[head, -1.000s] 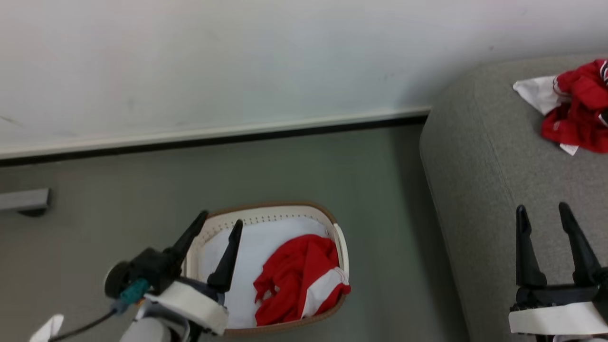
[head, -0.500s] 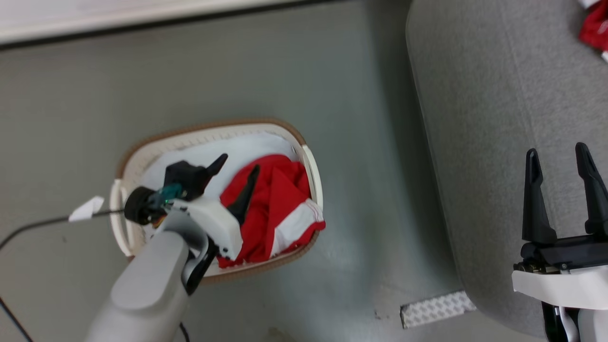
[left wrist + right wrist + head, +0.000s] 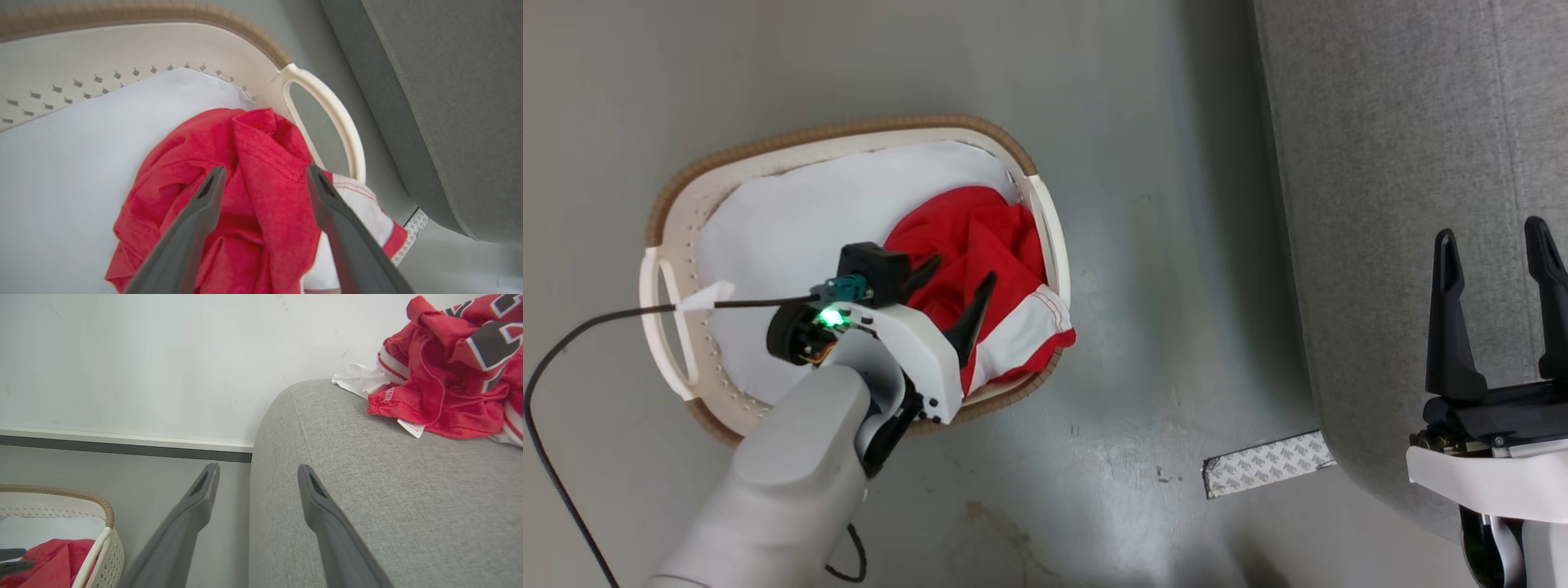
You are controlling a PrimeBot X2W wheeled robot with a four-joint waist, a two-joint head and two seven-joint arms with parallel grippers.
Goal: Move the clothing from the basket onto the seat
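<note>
Since half a second ago the head camera has tipped further down, and the left gripper (image 3: 964,269) has shifted across the oval cream-white plastic laundry basket with a brown woven-look rim (image 3: 849,126), from the edge of the cloth to right over it. Nearest the robot lies smooth grey-green floor (image 3: 1160,327), scuffed and shiny in patches. A short strip of patterned white tape (image 3: 1266,464) is stuck down just beside the foot of the large grey fabric-upholstered sofa (image 3: 1388,163), and a thin black cable (image 3: 605,314) runs to the left wrist. The basket stands on that floor, left of the sofa, its plain white liner (image 3: 784,220) bare on the left half. A crumpled bright red soft garment with a white band (image 3: 261,147) is heaped against the basket's right end, the band draped over the rim by the handle. The left gripper's fingers are spread wide and straddle a raised red fold; whether their tips press into the cloth is hard to judge. The right gripper (image 3: 1490,230) hangs over the sofa's edge, fingers apart and holding nothing. Farther along the cushion, in the right wrist view, a second red garment with black-and-white lettering (image 3: 449,375) lies in a heap, and beyond it rise a dark baseboard (image 3: 122,449) and a plain white wall (image 3: 143,363).
</note>
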